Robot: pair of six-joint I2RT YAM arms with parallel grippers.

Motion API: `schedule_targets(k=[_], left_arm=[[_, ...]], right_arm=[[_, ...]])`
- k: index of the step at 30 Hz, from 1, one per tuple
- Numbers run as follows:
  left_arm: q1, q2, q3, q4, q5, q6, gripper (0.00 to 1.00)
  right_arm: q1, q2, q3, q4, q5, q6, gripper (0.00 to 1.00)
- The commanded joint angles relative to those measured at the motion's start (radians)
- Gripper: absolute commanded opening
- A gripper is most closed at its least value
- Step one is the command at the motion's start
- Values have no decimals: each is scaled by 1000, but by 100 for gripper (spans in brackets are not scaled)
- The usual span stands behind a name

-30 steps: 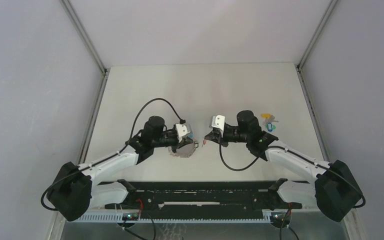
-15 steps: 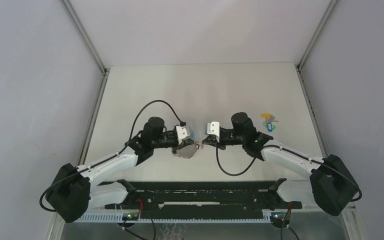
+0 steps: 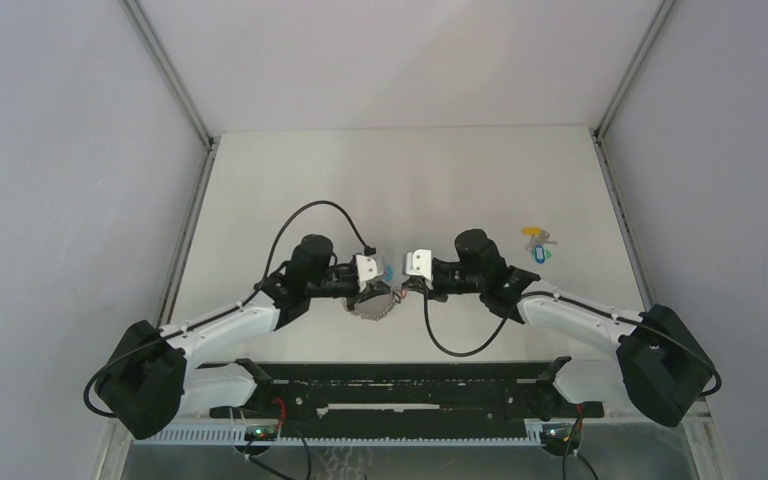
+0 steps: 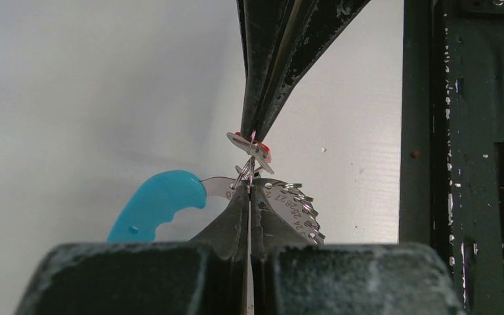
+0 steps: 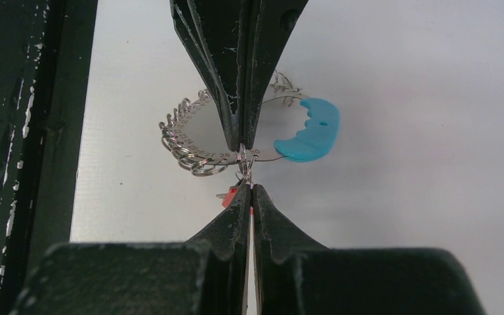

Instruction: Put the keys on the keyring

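The keyring (image 3: 371, 304), a silvery curved loop carrying several small rings and a bright blue plastic segment (image 4: 157, 200), hangs from my left gripper (image 3: 376, 288), which is shut on it. My right gripper (image 3: 406, 284) is shut on the red key (image 5: 230, 195). The two grippers meet tip to tip above the table. In the left wrist view the red key (image 4: 260, 149) sits at the keyring's (image 4: 293, 204) top edge, between my left gripper (image 4: 249, 188) and the right fingers (image 4: 266, 105). The right wrist view shows the keyring (image 5: 187, 146) just past my right gripper (image 5: 246, 188). The yellow key (image 3: 532, 232) and blue key (image 3: 540, 255) lie at the right.
A black rail (image 3: 400, 386) runs along the table's near edge, also seen in the left wrist view (image 4: 462, 131) and the right wrist view (image 5: 13, 118). Grey walls with metal posts close in the table (image 3: 410, 170) on both sides.
My right gripper has moved left with the red key until its tips meet the left gripper's. The left gripper and keyring have shifted slightly right.
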Motion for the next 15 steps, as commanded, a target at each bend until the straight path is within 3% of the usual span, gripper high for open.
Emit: schedule_targets(k=[1,15], left_arm=[[-6,-2,-6,46,35,15,0],[-8,8,3,32,38,12,0]], right_arm=[[10,-3,28,16,13,-28,0],[21,-17,39,-32,18,-48,0]])
